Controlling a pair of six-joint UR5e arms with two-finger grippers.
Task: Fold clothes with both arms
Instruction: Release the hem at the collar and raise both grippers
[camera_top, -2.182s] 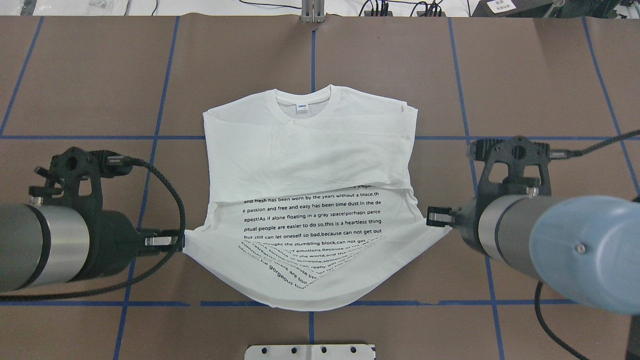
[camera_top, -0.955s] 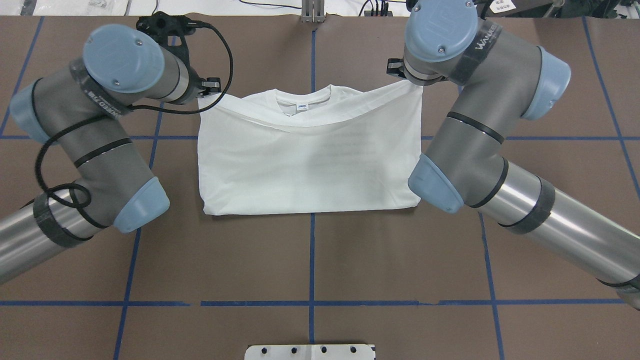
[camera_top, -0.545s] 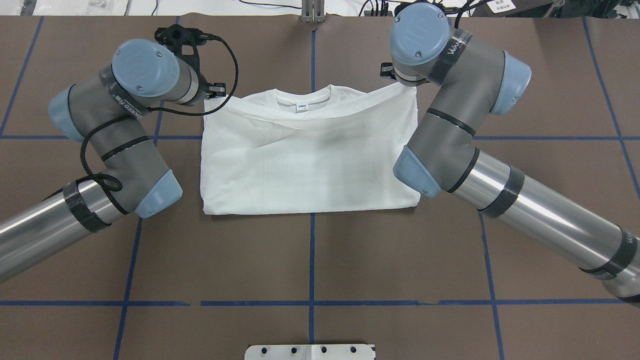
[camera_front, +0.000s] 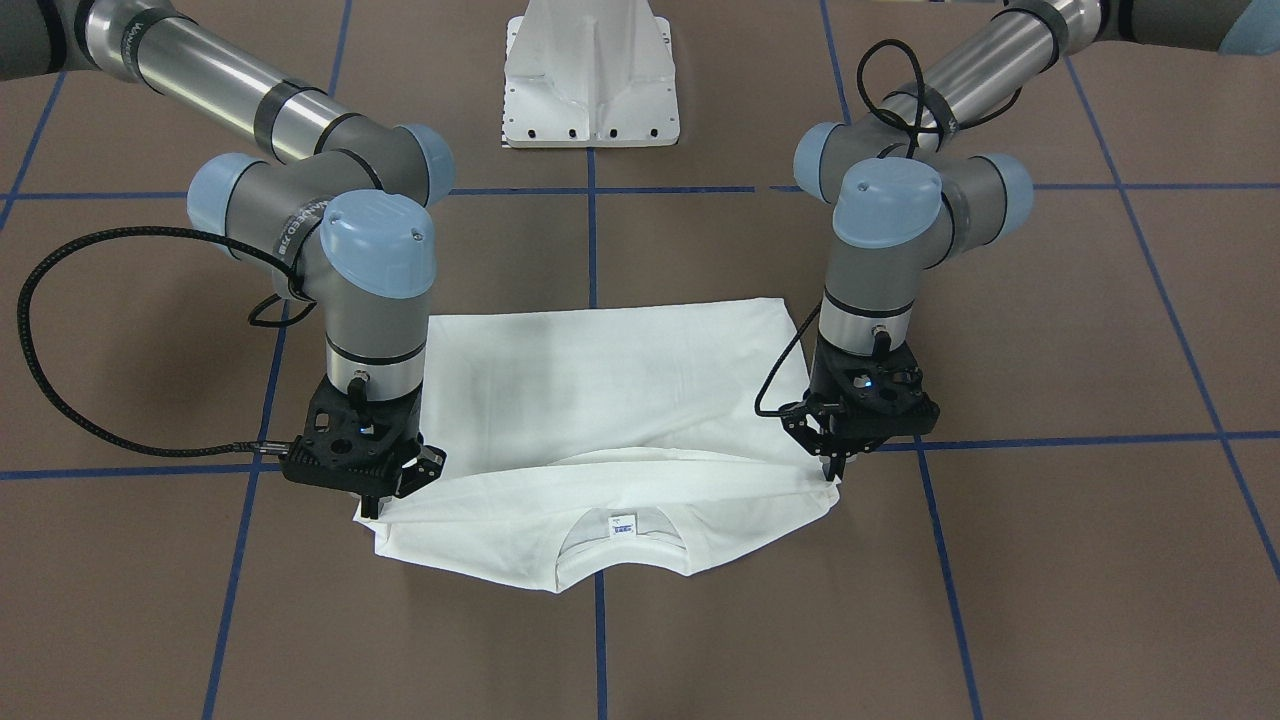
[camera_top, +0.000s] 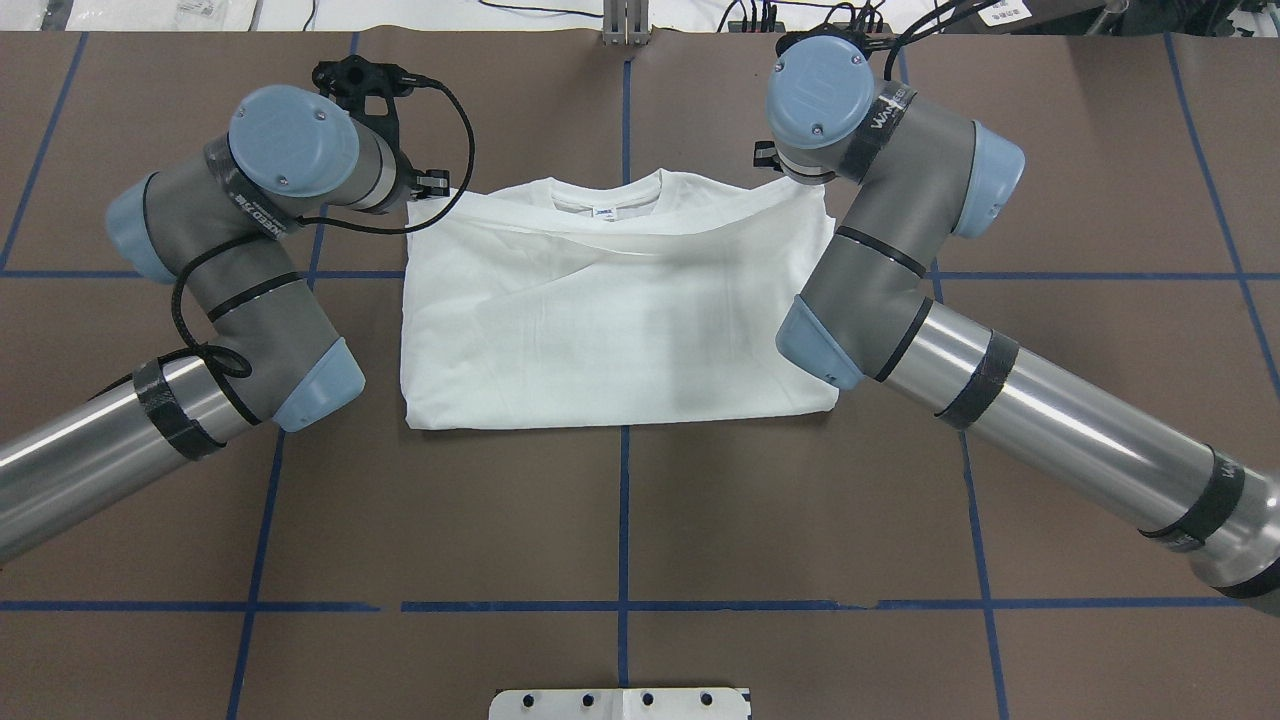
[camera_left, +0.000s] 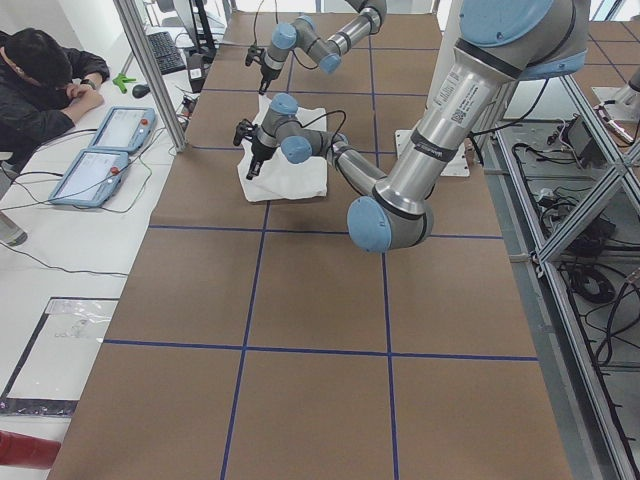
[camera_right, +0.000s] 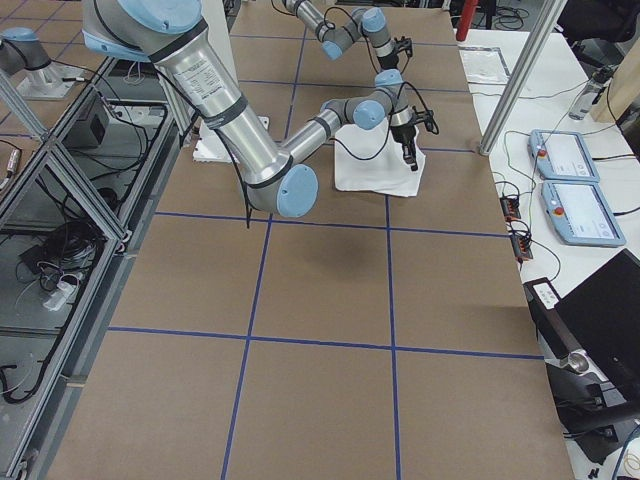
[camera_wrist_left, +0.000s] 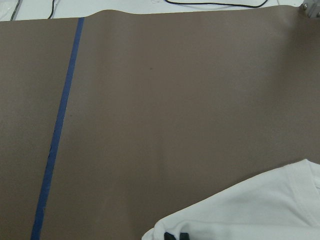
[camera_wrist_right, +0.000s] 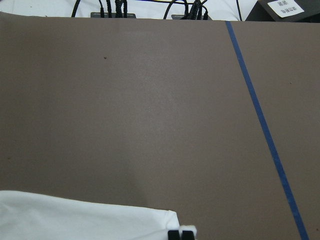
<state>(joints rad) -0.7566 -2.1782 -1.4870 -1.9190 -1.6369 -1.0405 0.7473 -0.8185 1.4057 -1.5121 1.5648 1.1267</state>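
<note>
The white T-shirt (camera_top: 600, 330) lies folded in half on the brown table, its hem edge laid up across the shoulders just short of the collar (camera_top: 607, 200). The printed text is hidden inside the fold. My left gripper (camera_front: 833, 470) is shut on the hem corner at the shoulder on my left; its closed tips show with cloth in the left wrist view (camera_wrist_left: 177, 236). My right gripper (camera_front: 371, 506) is shut on the other hem corner, also seen in the right wrist view (camera_wrist_right: 181, 234). Both point down at a slant, low over the table. The neck label (camera_front: 622, 525) shows.
The white pedestal base (camera_front: 590, 80) stands at the robot's edge of the table. Blue tape lines (camera_top: 622, 520) grid the brown surface. Cables (camera_top: 800, 15) lie past the far edge. An operator (camera_left: 40, 90) sits at a side desk with two tablets (camera_left: 100, 150).
Both grippers carried the hem from the near side over to the shoulders, folding the shirt in half and hiding the text. In the last half second the right one eased slightly inward.
</note>
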